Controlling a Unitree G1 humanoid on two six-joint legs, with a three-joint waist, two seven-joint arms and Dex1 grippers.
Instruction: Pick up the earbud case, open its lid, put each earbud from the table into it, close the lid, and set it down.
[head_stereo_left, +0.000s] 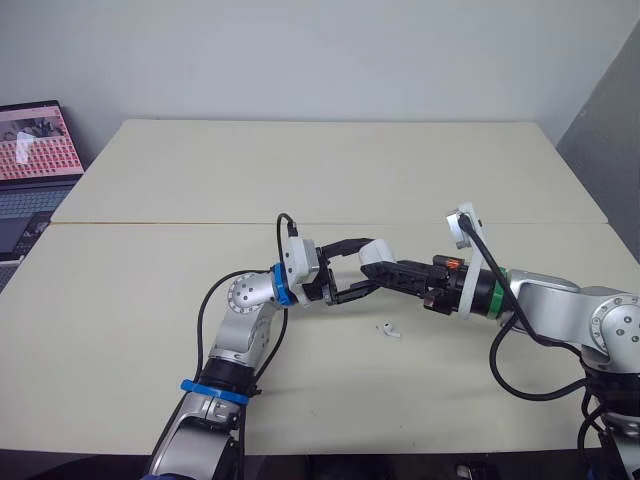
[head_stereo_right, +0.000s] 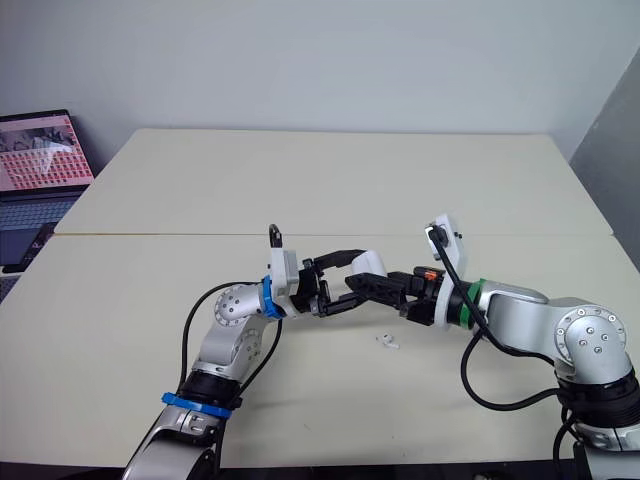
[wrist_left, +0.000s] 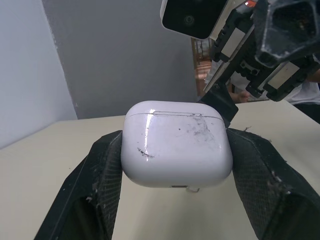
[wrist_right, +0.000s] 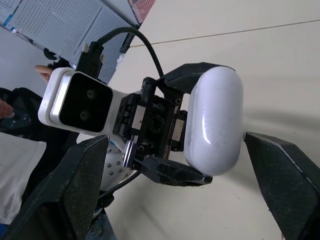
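The left tool (head_stereo_left: 362, 263) grips the earbud case (head_stereo_left: 378, 250); one earbud (head_stereo_left: 388, 331) lies nearby.

Bright, even, diffuse light from overhead; no hard shadows, just a faint soft one beside the earbud (head_stereo_left: 388, 331) on the pale surface (head_stereo_left: 130, 300); white glare streak across the earbud case (wrist_left: 177, 150), broader sheen on it in right wrist view; laptop screen (head_stereo_left: 35, 140) glows; wide-angle stretch enlarges fingers (wrist_right: 85, 190) of the right pincer (wrist_right: 174, 139) twd pic edges.

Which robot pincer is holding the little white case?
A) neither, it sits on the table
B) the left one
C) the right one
B: the left pincer squeezes the earbud case from both sides, while the right pincer stands open facing it.
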